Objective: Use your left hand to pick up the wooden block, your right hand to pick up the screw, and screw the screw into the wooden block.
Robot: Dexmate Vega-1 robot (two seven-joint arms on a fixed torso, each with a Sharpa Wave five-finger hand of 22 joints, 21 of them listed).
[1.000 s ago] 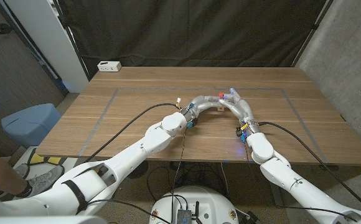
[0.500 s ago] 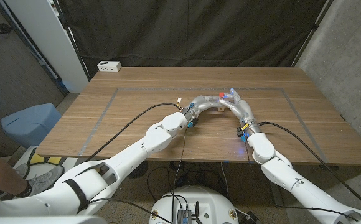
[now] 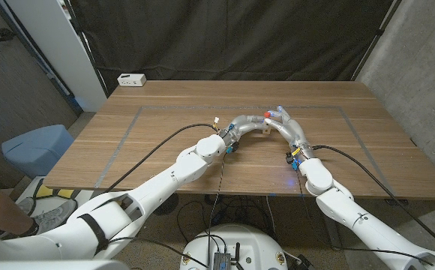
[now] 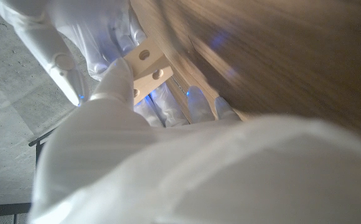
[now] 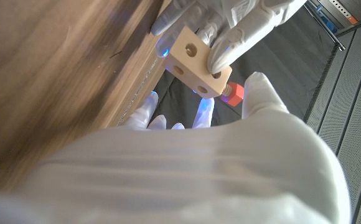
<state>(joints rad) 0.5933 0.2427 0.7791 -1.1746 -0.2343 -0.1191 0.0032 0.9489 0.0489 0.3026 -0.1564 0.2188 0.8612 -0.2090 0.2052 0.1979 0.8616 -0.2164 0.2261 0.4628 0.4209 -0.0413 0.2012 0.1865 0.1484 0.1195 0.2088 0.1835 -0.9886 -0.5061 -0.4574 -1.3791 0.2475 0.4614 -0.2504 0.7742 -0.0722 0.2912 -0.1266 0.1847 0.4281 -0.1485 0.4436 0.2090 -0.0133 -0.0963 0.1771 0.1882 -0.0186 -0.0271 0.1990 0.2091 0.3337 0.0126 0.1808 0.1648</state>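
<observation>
Left hand [image 5: 230,28] closed on wooden block [image 5: 199,62], held clear above table [image 3: 165,142], holes facing out. Right hand [image 3: 283,120] pressed up just beside block; screw [image 5: 234,93], red-headed, seated at block's top face by right thumb. Could not tell whether right fingers actually pinched screw or merely rested against it. Risks judged: screw cocked in hole and binding if turned off-axis; block twisting in left grip under torque; screw dropped to table if thumb slipped off small head.
</observation>
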